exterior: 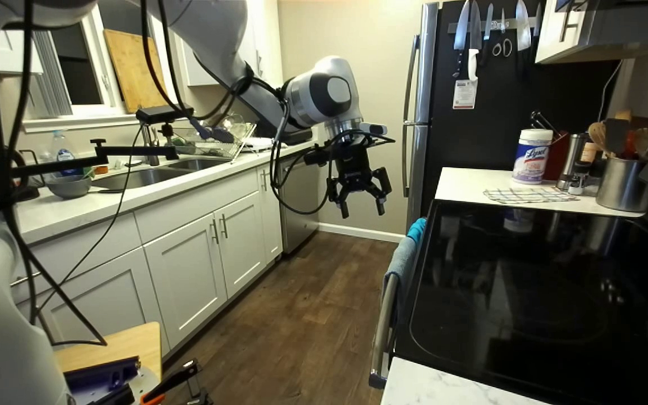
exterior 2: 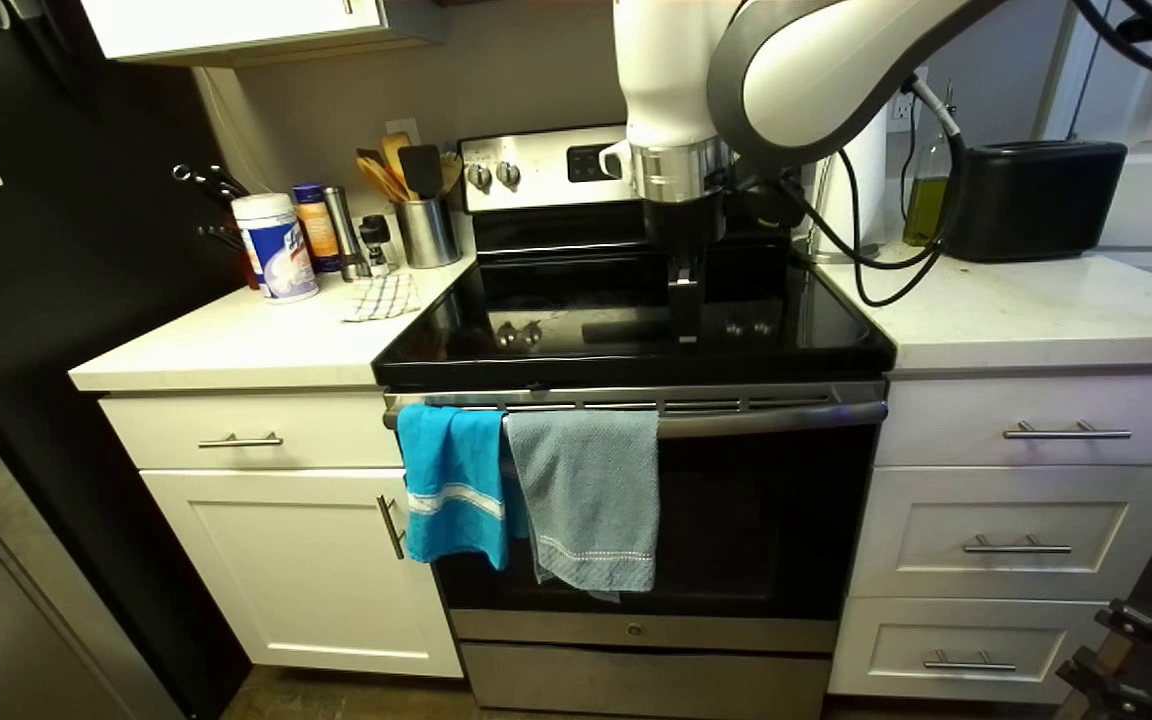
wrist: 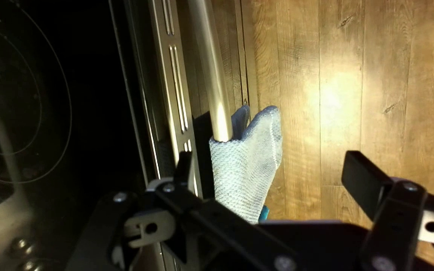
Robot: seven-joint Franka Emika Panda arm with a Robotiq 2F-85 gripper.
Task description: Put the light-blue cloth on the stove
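1. Hanging over the oven handle, the light-blue cloth, likely the paler of 2, is just beside a brighter blue cloth.
2. The end effector is spread and empty, clear of the cloth.
3. Closing too low could clamp the handle too, blocking the lift.
4. Gripping near the brighter blue cloth could drag the 2 together.
5. Descending off-line could strike the stove.

On the white counter, a utensil holder stands at one back corner, a checked cloth lies near the adjoining side edge, a canister near the opposite one
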